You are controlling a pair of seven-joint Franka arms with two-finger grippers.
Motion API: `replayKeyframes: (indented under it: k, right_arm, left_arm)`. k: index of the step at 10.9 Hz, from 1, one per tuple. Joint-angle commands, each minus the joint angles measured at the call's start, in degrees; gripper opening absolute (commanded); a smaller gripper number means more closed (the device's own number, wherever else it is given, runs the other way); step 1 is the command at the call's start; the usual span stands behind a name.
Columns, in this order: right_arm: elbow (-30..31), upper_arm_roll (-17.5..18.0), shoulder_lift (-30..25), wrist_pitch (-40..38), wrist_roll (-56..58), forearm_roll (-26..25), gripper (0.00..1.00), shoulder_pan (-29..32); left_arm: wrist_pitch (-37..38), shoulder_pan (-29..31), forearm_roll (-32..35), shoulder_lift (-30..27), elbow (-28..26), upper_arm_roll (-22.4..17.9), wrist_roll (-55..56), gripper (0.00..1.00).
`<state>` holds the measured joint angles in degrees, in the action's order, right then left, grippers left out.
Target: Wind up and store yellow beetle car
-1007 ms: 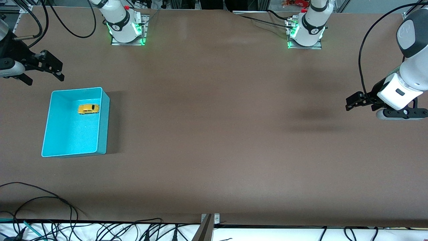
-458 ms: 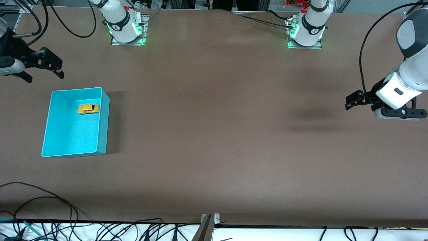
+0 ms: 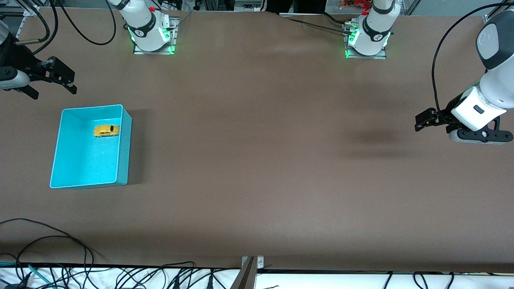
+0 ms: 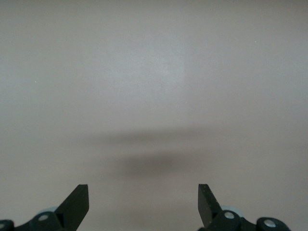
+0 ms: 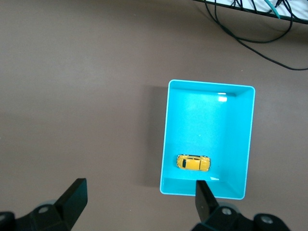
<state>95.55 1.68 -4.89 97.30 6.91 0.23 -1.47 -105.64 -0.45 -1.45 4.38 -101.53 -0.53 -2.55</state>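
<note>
The yellow beetle car [image 3: 106,131] lies inside the turquoise bin [image 3: 122,160], so storing looks done; the right gripper [image 3: 50,85], at the bin's eleven o'clock, and the left gripper [image 3: 421,121] at its three o'clock both hang wide open and empty, needing only to park.

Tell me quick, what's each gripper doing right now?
Left gripper: open, holding nothing, over bare table.
Right gripper: open, holding nothing, up near the bin with the toy car inside.
</note>
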Motion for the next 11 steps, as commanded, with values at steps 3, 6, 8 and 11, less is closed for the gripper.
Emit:
replayKeyframes:
  k: [3, 6, 8, 11]
  right_arm:
    - [-1.8, 0.2, 0.8, -1.2, -0.5, -0.1, 1.00, 0.3]
    - [-1.8, 0.2, 0.8, -1.2, -0.3, -0.1, 1.00, 0.4]
    - [-1.8, 0.2, 0.8, -1.1, -1.7, -0.1, 1.00, 0.3]
    - [-1.8, 0.7, 0.8, -1.4, -4.5, -0.3, 1.00, 0.2]
  left_arm:
    - [0.8, 0.4, 0.7, -0.2, 0.4, 0.2, -1.1, 1.00]
    - [0.8, 0.4, 0.6, -0.2, 0.4, 0.2, -1.1, 1.00]
    - [0.8, 0.4, 0.6, -0.1, 0.4, 0.2, -1.2, 1.00]
    - [0.8, 0.4, 0.7, -0.1, 0.4, 0.2, -1.1, 1.00]
